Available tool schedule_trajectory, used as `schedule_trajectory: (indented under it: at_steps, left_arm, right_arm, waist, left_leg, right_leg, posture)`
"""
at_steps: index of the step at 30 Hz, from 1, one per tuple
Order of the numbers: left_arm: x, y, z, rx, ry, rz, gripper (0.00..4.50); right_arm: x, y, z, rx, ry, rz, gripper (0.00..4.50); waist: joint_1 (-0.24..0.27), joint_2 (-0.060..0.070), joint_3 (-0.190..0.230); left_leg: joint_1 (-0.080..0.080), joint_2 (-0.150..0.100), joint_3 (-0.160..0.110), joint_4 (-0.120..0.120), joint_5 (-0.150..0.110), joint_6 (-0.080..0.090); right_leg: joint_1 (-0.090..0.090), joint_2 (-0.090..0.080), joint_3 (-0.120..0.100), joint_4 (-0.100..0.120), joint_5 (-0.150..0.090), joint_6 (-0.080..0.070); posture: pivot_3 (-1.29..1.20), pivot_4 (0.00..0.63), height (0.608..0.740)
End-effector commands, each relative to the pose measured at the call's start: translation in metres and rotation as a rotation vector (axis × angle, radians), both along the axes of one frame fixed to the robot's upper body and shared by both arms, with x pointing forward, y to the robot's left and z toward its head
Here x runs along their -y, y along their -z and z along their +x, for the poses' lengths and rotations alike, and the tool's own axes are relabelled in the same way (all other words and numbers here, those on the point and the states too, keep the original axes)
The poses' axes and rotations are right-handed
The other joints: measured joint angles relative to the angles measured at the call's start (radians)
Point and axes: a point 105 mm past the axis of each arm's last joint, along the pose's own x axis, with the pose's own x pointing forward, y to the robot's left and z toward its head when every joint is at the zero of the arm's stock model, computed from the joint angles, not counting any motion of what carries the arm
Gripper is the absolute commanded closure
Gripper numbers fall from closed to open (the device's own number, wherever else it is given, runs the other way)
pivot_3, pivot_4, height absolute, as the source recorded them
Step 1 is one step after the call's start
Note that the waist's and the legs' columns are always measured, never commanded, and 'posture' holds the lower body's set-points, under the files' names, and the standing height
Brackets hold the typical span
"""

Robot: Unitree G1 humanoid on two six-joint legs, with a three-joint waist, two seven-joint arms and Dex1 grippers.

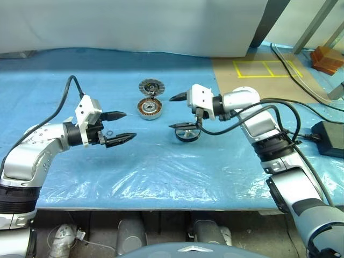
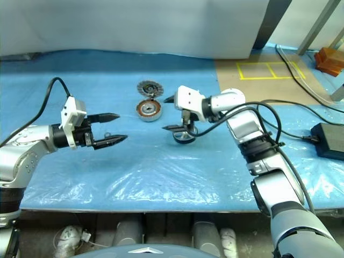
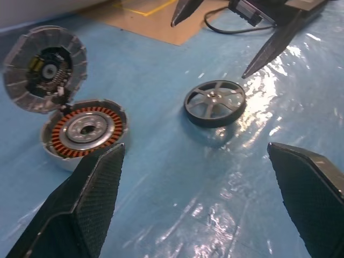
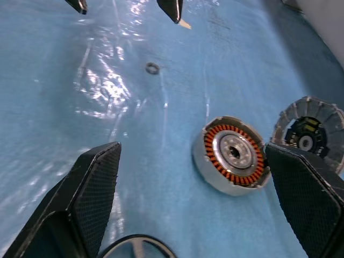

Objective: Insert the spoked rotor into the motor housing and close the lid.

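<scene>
Blue plastic sheet point(image 1: 161, 166) covers your table. Find the housing point(image 1: 150, 108) near centre, windings exposed; its lid point(image 1: 151, 86) stands open, touching it at 12 o'clock. The rotor point(image 1: 187, 133) lies flat at the housing's 4 o'clock, apart from it. Your left gripper point(image 1: 122, 126) hovers spread and empty at its 8 o'clock. Your right gripper point(image 1: 178, 112) hangs spread just above the rotor.

On the blue-sheeted worktop point(image 2: 161, 161), the motor housing point(image 2: 149, 109) lies toward the far edge with its copper windings showing, and the lid point(image 2: 149, 87) stands open just behind it. The spoked rotor point(image 2: 184, 136) rests nearer, to its right, beneath the open right gripper point(image 2: 170, 114). The left gripper point(image 2: 114, 127) hovers open, well apart from all three.
</scene>
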Motion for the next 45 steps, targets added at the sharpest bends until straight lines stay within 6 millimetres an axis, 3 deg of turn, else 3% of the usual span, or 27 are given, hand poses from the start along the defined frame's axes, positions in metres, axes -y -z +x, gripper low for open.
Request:
schedule_trajectory:
  at_steps: [1, 6, 10, 13, 15, 22, 28, 37, 45]
  left_arm:
    - [-0.003, -0.014, 0.002, 0.075, -0.033, -0.023, 0.04]
    - [-0.004, -0.010, -0.001, 0.085, -0.073, -0.038, 0.04]
    - [0.000, -0.009, -0.004, 0.090, -0.080, -0.057, 0.04]
    - [-0.002, -0.006, -0.005, 0.087, -0.092, -0.065, 0.04]
    - [-0.004, -0.005, -0.003, 0.087, -0.097, -0.058, 0.04]
    - [-0.006, -0.008, 0.006, 0.095, -0.095, -0.060, 0.04]
    - [-0.008, -0.005, 0.006, 0.110, -0.119, -0.052, 0.04]
    - [-0.015, -0.002, -0.003, 0.126, -0.196, -0.075, 0.04]
    - [-0.013, 0.001, -0.013, 0.116, -0.250, -0.128, 0.04]
  right_arm:
    - [-0.019, -0.014, 0.008, 0.030, -0.010, 0.006, 0.03]
    - [-0.027, -0.028, 0.008, -0.001, -0.065, 0.030, 0.03]
    - [-0.004, -0.031, 0.008, -0.031, -0.029, 0.087, 0.03]
    - [0.018, -0.015, 0.002, -0.059, 0.010, 0.098, 0.03]
    - [0.019, -0.009, -0.002, -0.058, 0.013, 0.083, 0.03]
    - [-0.013, -0.013, 0.007, -0.030, 0.001, 0.069, 0.03]
    - [-0.041, -0.004, 0.018, -0.033, 0.000, 0.037, 0.03]
    - [-0.075, 0.014, 0.053, -0.027, 0.198, -0.024, 0.03]
    - [-0.092, 0.027, 0.050, -0.046, 0.214, -0.100, 0.03]
  waist:
    - [-0.002, 0.000, 0.000]
    - [0.005, 0.000, 0.000]
    - [0.021, 0.000, 0.000]
    - [0.034, -0.001, 0.000]
    - [0.032, -0.001, 0.000]
    - [-0.002, 0.000, 0.000]
    - [0.001, 0.000, 0.000]
    - [-0.002, 0.000, 0.000]
    - [0.000, 0.001, 0.001]
  left_leg:
    - [0.000, 0.000, 0.000, 0.000, 0.000, 0.000]
    - [-0.003, 0.000, 0.000, 0.000, 0.000, 0.000]
    - [-0.004, 0.001, -0.001, 0.000, 0.000, 0.001]
    - [-0.003, 0.001, -0.001, 0.000, 0.000, 0.000]
    - [-0.003, 0.001, -0.001, 0.000, 0.000, 0.000]
    - [0.000, 0.001, 0.001, 0.002, 0.000, 0.001]
    - [-0.001, 0.001, 0.000, 0.002, 0.000, 0.001]
    - [-0.002, 0.002, 0.000, 0.002, 0.000, 0.001]
    - [-0.004, 0.003, 0.000, 0.002, 0.000, 0.001]
  right_leg:
    - [0.000, 0.000, 0.000, 0.000, 0.000, 0.000]
    - [-0.001, 0.000, -0.001, -0.001, 0.000, 0.000]
    - [-0.001, 0.000, -0.003, -0.001, 0.001, 0.002]
    - [0.000, 0.000, -0.003, -0.001, 0.001, 0.002]
    - [0.000, 0.000, -0.002, -0.001, 0.001, 0.002]
    - [-0.002, 0.001, -0.001, 0.004, -0.001, -0.002]
    - [-0.002, 0.000, 0.000, 0.007, -0.002, -0.004]
    - [-0.004, 0.000, -0.001, 0.008, -0.003, -0.006]
    - [-0.005, 0.000, -0.003, 0.008, -0.004, -0.007]
  posture:
    - [0.00, 0.150, 0.740]
    - [0.00, 0.150, 0.740]
    - [0.00, 0.150, 0.740]
    - [0.00, 0.150, 0.740]
    - [0.00, 0.150, 0.740]
    - [0.00, 0.150, 0.740]
    - [0.00, 0.150, 0.740]
    - [0.00, 0.150, 0.740]
    - [0.00, 0.150, 0.740]
